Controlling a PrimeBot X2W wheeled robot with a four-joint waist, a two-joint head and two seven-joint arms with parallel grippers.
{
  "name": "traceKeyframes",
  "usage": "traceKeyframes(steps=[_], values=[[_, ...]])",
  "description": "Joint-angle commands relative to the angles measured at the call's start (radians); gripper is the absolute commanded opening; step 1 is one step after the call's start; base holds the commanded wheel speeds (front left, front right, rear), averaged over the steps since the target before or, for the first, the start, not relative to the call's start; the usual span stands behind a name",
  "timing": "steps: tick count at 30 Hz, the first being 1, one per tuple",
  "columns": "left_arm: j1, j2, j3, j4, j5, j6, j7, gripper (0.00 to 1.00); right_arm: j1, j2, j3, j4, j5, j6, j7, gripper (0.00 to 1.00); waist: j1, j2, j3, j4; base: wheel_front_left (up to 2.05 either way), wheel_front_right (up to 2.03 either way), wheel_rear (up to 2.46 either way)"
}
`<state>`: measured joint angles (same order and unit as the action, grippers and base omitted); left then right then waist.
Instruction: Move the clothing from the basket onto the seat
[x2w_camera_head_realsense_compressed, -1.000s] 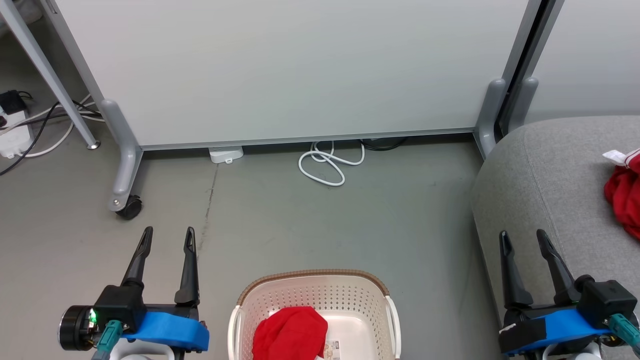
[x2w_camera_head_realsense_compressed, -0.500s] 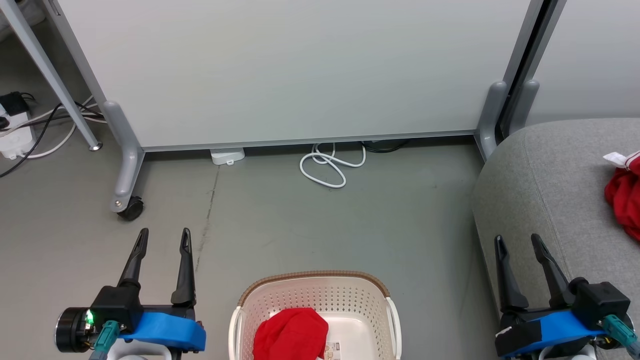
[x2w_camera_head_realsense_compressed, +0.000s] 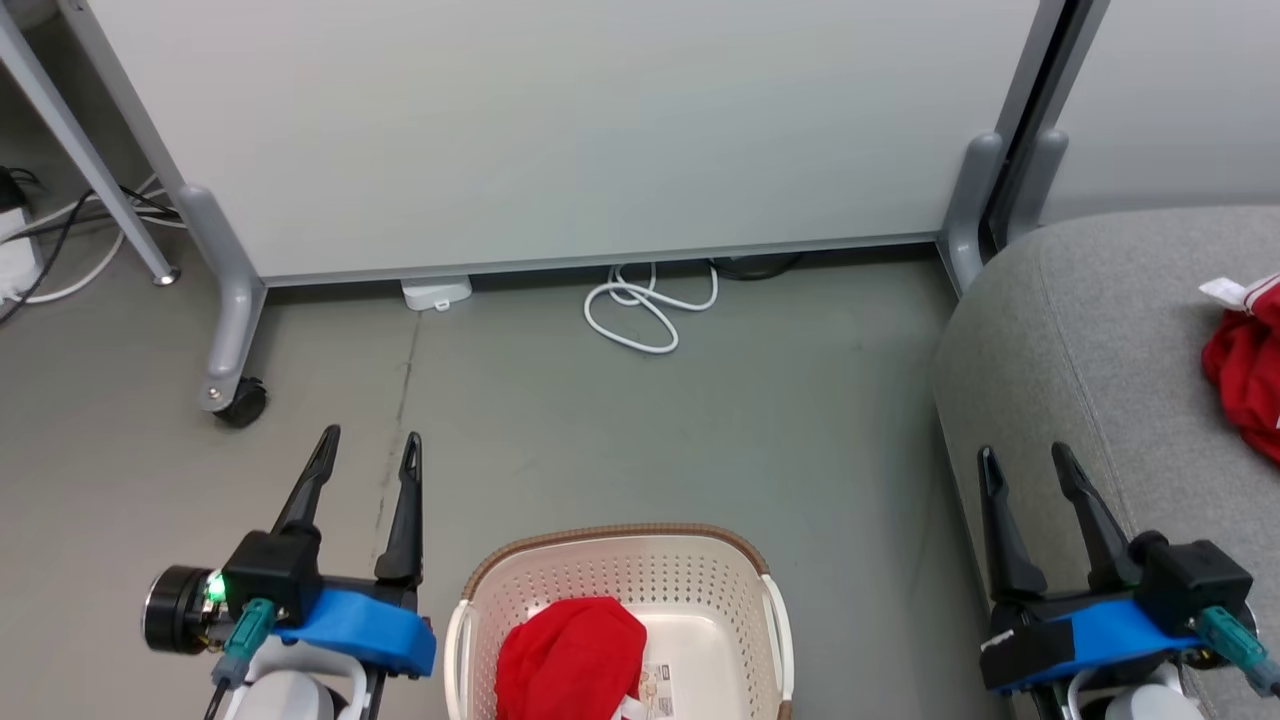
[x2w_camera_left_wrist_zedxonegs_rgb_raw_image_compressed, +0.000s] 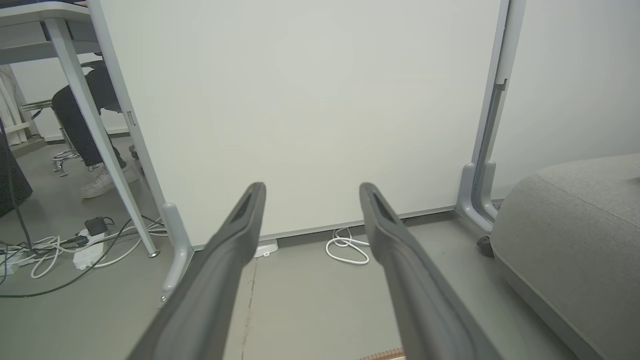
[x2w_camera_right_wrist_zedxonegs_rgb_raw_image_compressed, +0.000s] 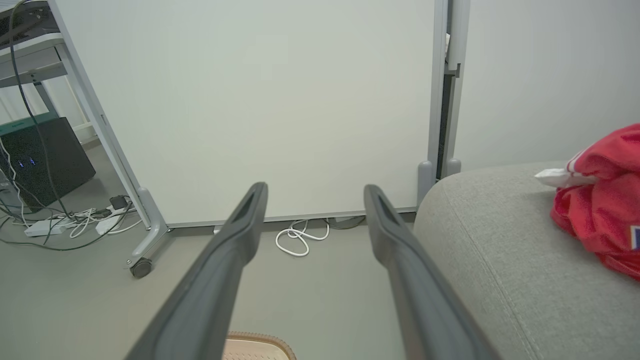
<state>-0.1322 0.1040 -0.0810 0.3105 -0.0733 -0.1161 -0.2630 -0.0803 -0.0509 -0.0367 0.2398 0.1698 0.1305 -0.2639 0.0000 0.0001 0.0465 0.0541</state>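
Held low at the lower left above the grey floor (x2w_camera_head_realsense_compressed: 700, 420): left gripper (x2w_camera_head_realsense_compressed: 371, 437), both long dark fingers spread wide, pinching nothing, aimed toward the white panel (x2w_camera_head_realsense_compressed: 600, 130). Just to its right, beside the blue-wrapped wrist: cream perforated plastic laundry basket (x2w_camera_head_realsense_compressed: 610, 532) with a bunched red sports garment (x2w_camera_head_realsense_compressed: 570, 655) inside. At the lower right: right gripper (x2w_camera_head_realsense_compressed: 1023, 452), likewise spread and empty, against the near edge of the large grey woven-fabric couch seat (x2w_camera_head_realsense_compressed: 1080, 330). Farther right on that seat, apart from the fingers: a second red garment (x2w_camera_head_realsense_compressed: 1245, 370) with white trim.
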Motion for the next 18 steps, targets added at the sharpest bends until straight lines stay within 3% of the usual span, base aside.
traceKeyframes(steps=[1, 8, 18], values=[[-0.029, 0.011, -0.008, 0.012, -0.004, -0.007, -0.003, 1.00, -0.023, 0.001, 0.004, -0.006, -0.002, 0.000, -0.001, 1.00, 0.0000, -0.0001, 0.015, -0.011, 0.00, 0.00, 0.00], [-0.140, 0.043, -0.108, 0.097, -0.013, -0.017, -0.003, 1.00, -0.081, 0.001, 0.018, -0.027, -0.001, 0.000, -0.001, 1.00, 0.0000, -0.0001, 0.091, -0.039, 0.00, 0.00, 0.00], [-0.313, 0.096, -0.345, 0.275, -0.084, -0.014, -0.003, 1.00, -0.183, 0.001, 0.028, -0.062, -0.024, 0.000, -0.001, 1.00, 0.0000, -0.0001, 0.260, -0.076, 0.00, 0.00, 0.00]])
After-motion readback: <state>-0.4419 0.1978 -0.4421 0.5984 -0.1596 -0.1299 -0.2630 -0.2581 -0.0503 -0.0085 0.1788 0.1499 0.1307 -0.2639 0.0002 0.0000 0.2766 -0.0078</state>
